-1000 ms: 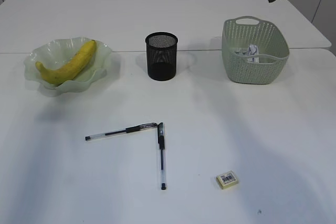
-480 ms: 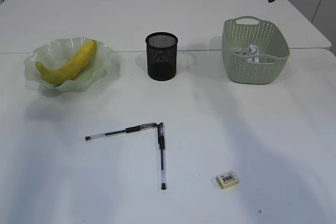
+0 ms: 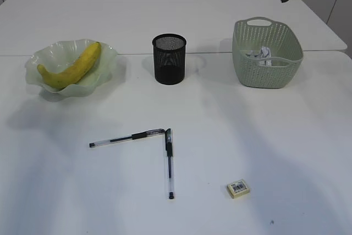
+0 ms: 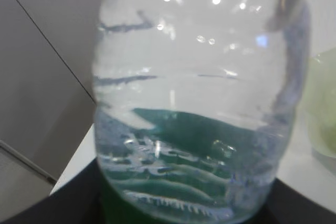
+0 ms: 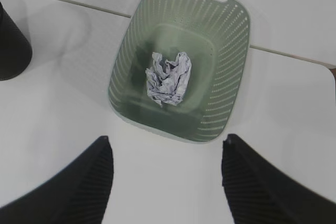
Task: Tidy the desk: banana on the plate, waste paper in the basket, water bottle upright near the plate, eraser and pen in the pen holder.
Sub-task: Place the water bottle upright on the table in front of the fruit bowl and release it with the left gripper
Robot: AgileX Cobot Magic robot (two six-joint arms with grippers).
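The water bottle [image 4: 202, 103] fills the left wrist view, seated between the jaws of the left tool, which pinches it low on the ribbed body; it does not show in the exterior view, so it is off the counter [image 3: 286, 136]. It is clear, thin-walled and part full — likely to flex under a hard squeeze, slick, and bottom-heavy once stood up. A hold around the ribbed middle looks safest.

A pale green edge at 3 o'clock of the bottle is probably the plate [image 3: 71, 70], where the banana [image 3: 71, 65] already lies. The plate's wavy glass rim is fragile, so I would set the bottle at its 6 o'clock, where bare counter lies open.

The two pens [image 3: 127, 137] meet tip to tip at mid-counter; the eraser [image 3: 238, 189] sits at their 4 o'clock, well apart. The pen holder [image 3: 169, 59] stands between plate and basket [image 5: 231, 66], which holds the waste paper [image 5: 169, 78]. The right tool [image 5: 165, 174] hovers spread and empty.
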